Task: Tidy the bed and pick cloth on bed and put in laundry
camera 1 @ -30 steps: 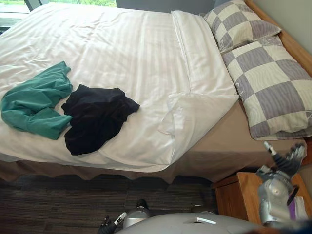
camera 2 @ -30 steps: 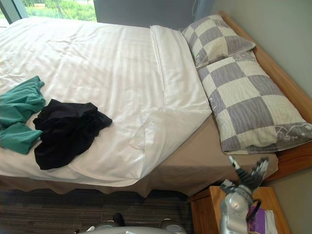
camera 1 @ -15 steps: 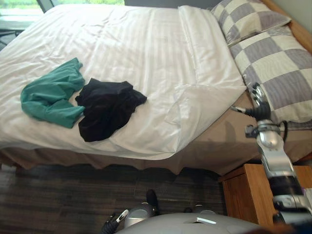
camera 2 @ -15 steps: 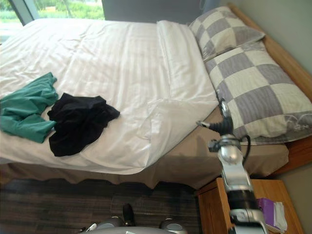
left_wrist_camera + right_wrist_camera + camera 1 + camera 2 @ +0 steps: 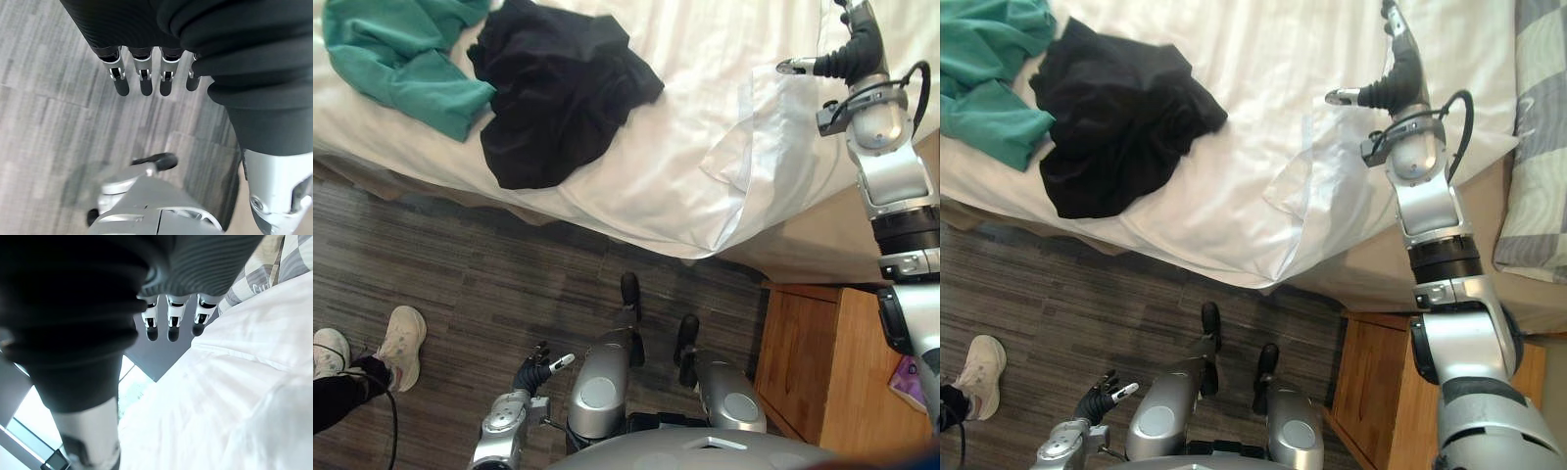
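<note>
A crumpled black cloth lies near the bed's front edge, with a green cloth touching its left side. The white duvet has its near corner folded back over the tan sheet. My right hand hovers just above that folded corner, open, fingers straight and thumb out to the left, holding nothing. In the right wrist view its fingers point over the duvet. My left hand hangs low over the floor, open and empty.
A wooden nightstand stands at the bed's right, with a purple item on it. A checked pillow lies at the right. A person's pale shoes stand on the dark plank floor at the left.
The camera has tilted down toward the bed's front edge and floor. My right hand rose from beside the nightstand and reached over the folded duvet corner. The cloths lie as before.
</note>
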Robot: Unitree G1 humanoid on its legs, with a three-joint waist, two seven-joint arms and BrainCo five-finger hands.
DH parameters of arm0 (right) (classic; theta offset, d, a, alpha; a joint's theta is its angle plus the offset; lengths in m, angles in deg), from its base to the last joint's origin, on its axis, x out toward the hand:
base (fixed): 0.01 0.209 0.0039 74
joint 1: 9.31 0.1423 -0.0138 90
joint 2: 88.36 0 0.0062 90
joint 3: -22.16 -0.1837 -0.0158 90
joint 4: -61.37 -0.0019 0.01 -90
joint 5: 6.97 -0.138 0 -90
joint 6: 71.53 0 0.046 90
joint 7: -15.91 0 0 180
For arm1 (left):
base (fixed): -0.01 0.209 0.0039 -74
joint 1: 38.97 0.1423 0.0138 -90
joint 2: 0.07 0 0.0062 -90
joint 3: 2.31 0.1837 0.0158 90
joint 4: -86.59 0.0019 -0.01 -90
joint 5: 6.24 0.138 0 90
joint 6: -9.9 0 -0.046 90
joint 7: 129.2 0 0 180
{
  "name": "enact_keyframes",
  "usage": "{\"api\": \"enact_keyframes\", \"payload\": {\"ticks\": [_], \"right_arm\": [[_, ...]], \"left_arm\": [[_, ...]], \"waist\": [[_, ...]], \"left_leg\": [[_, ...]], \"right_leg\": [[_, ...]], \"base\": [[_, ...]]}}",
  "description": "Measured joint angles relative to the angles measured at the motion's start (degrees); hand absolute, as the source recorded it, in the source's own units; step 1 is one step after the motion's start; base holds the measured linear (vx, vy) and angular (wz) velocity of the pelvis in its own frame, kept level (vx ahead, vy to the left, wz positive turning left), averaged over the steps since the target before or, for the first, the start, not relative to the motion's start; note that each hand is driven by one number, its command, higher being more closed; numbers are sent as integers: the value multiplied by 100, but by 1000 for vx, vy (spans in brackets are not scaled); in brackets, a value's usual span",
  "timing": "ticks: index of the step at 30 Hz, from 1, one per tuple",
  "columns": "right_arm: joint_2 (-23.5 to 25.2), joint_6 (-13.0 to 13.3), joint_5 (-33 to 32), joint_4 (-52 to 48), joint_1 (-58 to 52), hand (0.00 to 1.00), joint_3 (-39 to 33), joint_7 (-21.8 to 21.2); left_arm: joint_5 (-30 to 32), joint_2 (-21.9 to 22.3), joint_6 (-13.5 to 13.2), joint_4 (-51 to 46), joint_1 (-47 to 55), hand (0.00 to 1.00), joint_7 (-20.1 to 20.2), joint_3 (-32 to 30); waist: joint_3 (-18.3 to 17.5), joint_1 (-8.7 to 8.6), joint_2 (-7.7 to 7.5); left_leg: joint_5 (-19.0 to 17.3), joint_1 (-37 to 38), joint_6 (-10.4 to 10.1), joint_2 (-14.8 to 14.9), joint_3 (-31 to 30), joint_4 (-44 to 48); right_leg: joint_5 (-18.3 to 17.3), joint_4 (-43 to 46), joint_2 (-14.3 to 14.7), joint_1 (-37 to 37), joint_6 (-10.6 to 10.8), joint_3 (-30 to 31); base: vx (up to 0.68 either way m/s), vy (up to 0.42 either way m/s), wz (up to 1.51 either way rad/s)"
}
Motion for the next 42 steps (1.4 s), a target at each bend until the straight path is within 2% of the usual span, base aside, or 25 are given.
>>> {"api": "enact_keyframes", "payload": {"ticks": [3,8,9,11,14,19,22,23,26,28,30,31,33,36,40,42], "right_arm": [[-196,-197,10,207,96,0,4,-164],[-777,-501,20,537,132,0,11,-584],[-820,-505,20,593,132,100,11,-632],[-878,-526,75,703,137,100,9,-784],[-918,-490,446,820,147,100,3,-1019],[-978,-383,737,887,93,100,-6,-1130],[-906,-294,361,876,-106,100,-123,-804],[-709,-237,98,842,-346,100,-402,-566],[-62,-52,-574,488,-1183,100,-945,104],[634,83,-975,-122,-2138,100,-1493,598],[1172,138,-1113,-525,-2920,100,-1784,872],[1445,157,-1138,-696,-3384,0,-1867,1005],[1674,167,-1138,-880,-3986,0,-1939,1145],[1952,335,-1338,-1016,-4632,0,-2148,1249],[2426,642,-1878,-830,-5128,0,-2494,1356],[2642,773,-2124,-613,-5156,0,-2670,1356]], "left_arm": [[10,12,28,-63,-153,0,59,277],[24,-11,66,-225,-405,0,192,721],[24,-21,76,-225,-437,0,195,788],[-8,-39,90,-238,-543,0,206,997],[-73,-51,86,-288,-583,0,271,1208],[-74,-48,166,-409,-598,0,403,1277],[6,-47,215,-430,-679,0,433,1263],[42,-44,240,-430,-736,0,428,1253],[121,-33,296,-502,-771,0,397,1142],[283,-16,432,-643,-776,0,375,1018],[297,18,582,-626,-736,0,291,1022],[387,54,662,-609,-681,0,233,1030],[478,147,785,-592,-630,0,127,1031],[511,330,866,-386,-584,0,39,1044],[551,547,878,111,-431,0,-59,1022],[567,579,852,183,-369,0,-94,933]], "waist": [[75,7,137],[262,-13,495],[261,-16,536],[265,-29,682],[248,-44,802],[231,-54,841],[227,-83,832],[225,-120,800],[153,-177,578],[112,-230,259],[-56,-328,-12],[-178,-385,-172],[-314,-539,-304],[-632,-652,-289],[-1105,-690,-54],[-1216,-688,27]], "left_leg": [[32,-135,1,1,-11,0],[159,-470,46,-16,5,3],[173,-503,48,-23,4,3],[210,-611,44,-48,12,3],[220,-649,6,-100,10,3],[253,-598,-14,-106,-5,3],[263,-555,-10,-85,-21,4],[262,-487,-11,-68,-21,4],[223,-240,-61,-16,4,4],[152,93,-128,30,64,3],[72,300,-229,44,158,2],[-3,448,-214,67,257,0],[-50,659,-228,64,332,-1],[-129,905,-245,63,447,-29],[-278,1186,-259,67,557,-39],[-336,1278,-253,68,629,-40]], "right_leg": [[-16,88,-5,-171,-12,-1],[-74,368,-54,-649,21,10],[-97,415,-67,-703,22,10],[-199,669,-124,-937,20,18],[-388,990,-203,-1146,28,69],[-503,1191,-213,-1190,-6,125],[-498,1147,-177,-1129,-9,130],[-481,1060,-151,-1013,-1,125],[-380,809,-84,-656,-16,141],[-321,609,-28,-276,-23,220],[-321,522,-14,-71,-23,316],[-321,474,3,49,-25,396],[-323,422,0,261,-21,456],[-324,288,3,493,-13,593],[-322,32,19,833,24,678],[-301,-64,25,949,58,749]], "base": [[16,-17,3],[27,-3,-1],[23,-6,-4],[0,0,0],[5,-6,1],[5,-10,1],[27,-34,0],[46,-30,2],[59,-40,-10],[74,-68,-23],[71,-56,-31],[70,-48,-42],[54,-31,-27],[36,-11,-24],[38,-2,-9],[71,5,-12]]}}
